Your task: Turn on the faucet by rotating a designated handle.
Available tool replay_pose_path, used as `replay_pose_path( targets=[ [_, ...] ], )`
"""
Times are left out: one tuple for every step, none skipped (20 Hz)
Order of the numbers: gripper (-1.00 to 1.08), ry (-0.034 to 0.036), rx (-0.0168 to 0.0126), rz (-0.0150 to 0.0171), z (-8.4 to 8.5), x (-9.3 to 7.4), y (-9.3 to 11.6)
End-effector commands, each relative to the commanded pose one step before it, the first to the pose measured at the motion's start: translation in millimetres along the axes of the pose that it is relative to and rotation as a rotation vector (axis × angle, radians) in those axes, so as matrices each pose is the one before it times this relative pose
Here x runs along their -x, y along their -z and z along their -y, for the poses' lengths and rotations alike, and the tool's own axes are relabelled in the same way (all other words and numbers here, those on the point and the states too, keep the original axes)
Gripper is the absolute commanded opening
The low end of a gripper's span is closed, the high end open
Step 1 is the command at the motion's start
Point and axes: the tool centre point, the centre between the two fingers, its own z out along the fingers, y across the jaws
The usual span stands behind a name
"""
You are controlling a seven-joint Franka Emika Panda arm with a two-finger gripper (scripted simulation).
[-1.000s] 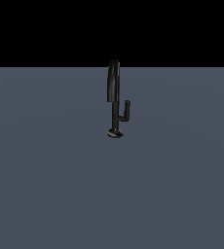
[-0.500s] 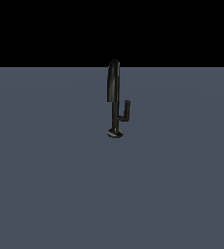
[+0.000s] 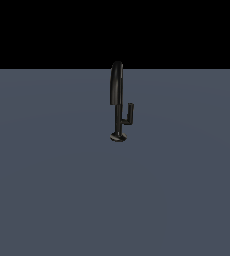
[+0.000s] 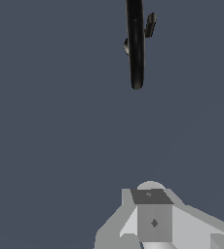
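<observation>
Nothing has moved since earlier frames. Your faucet [image 3: 117, 95] stands mid-floor; its thin, rigid, glossy handle [image 3: 129, 114] juts toward 3 o'clock. Hook its upright tip. Gripper [image 4: 153, 221] is well short, holding nothing; its opening can't be judged.

Flat grey-blue floor [image 3: 52, 190] — 1 upright black faucet [image 3: 117, 90].

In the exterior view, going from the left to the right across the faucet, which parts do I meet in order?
The arched spout of the faucet → the handle, which branches off the stem toward the exterior view's right. The round base sits under the stem, so it has no clear place in the order.
</observation>
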Motion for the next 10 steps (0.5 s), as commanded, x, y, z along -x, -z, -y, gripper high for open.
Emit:
replay_pose_path(
  targets=[
    [-1.0,-0.03651,-0.03429,0.03137,1.76,-15.76,-0.85],
    [-1.0,-0.01444,-0.01377,0.0126,0.74,-6.25,-0.29],
    [-1.0,-0.0145,-0.01386,0.01266,0.75,-6.28,-0.29],
    [-1.0,-0.01456,-0.01393,0.01272,0.75,-6.31,-0.28],
    [-1.0,-0.01462,-0.01402,0.01278,0.75,-6.34,-0.28],
    [-1.0,-0.01467,-0.01409,0.01284,0.76,-6.36,-0.28],
    [-1.0,-0.01472,-0.01417,0.0129,0.75,-6.39,-0.27],
    [-1.0,-0.01477,-0.01424,0.01296,0.76,-6.42,-0.27],
    [-1.0,-0.01482,-0.01432,0.01302,0.76,-6.44,-0.27],
    [-1.0,-0.01486,-0.01439,0.01308,0.76,-6.47,-0.27]
  ],
)
